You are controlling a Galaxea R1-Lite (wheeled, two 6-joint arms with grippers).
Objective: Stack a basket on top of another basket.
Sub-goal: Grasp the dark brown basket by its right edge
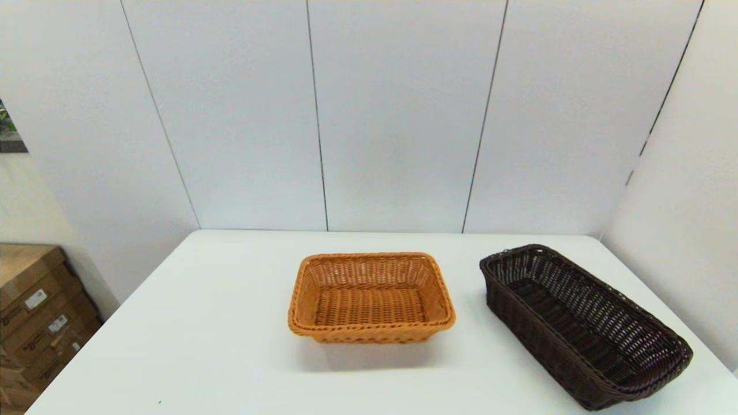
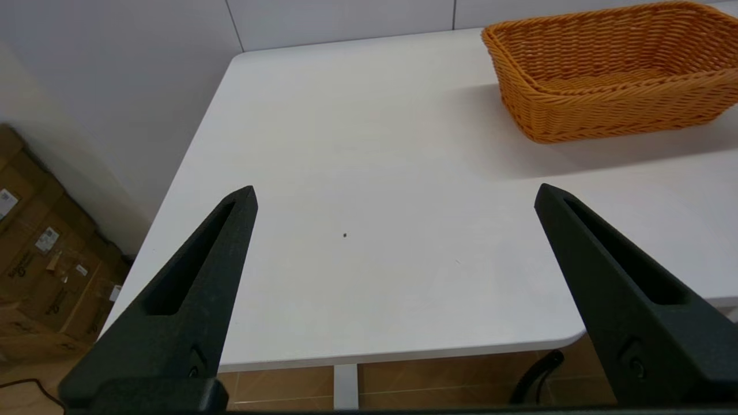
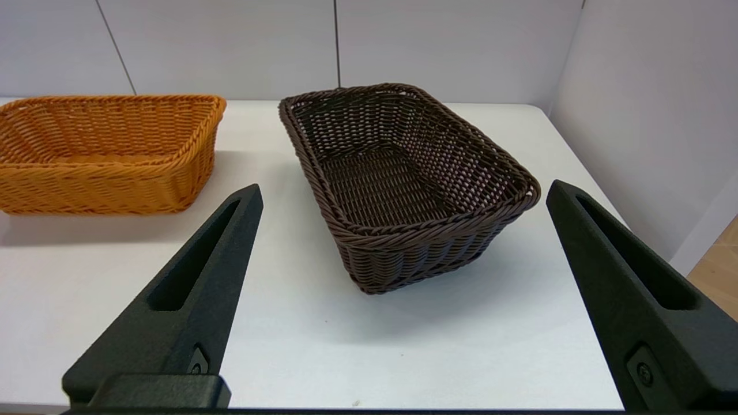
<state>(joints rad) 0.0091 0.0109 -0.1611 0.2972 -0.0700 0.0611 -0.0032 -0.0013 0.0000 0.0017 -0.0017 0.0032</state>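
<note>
The dark brown basket (image 1: 582, 323) lies empty on the right side of the table, turned at an angle; the right wrist view shows the dark brown basket (image 3: 403, 178) ahead of my right gripper (image 3: 403, 193). That gripper is open, held back off the table's near edge, touching nothing. The orange basket (image 1: 370, 297) sits empty at the table's middle, a gap apart from the dark one, and the orange basket (image 3: 109, 153) also shows in the right wrist view. My left gripper (image 2: 395, 193) is open too, near the table's front left edge, with the orange basket (image 2: 611, 69) far off to its side. Neither arm shows in the head view.
The white table (image 1: 230, 323) ends at a white panel wall behind and a side wall on the right. Cardboard boxes (image 1: 34, 311) stand on the floor beyond the table's left edge. Bare tabletop (image 2: 357, 190) lies in front of the left gripper.
</note>
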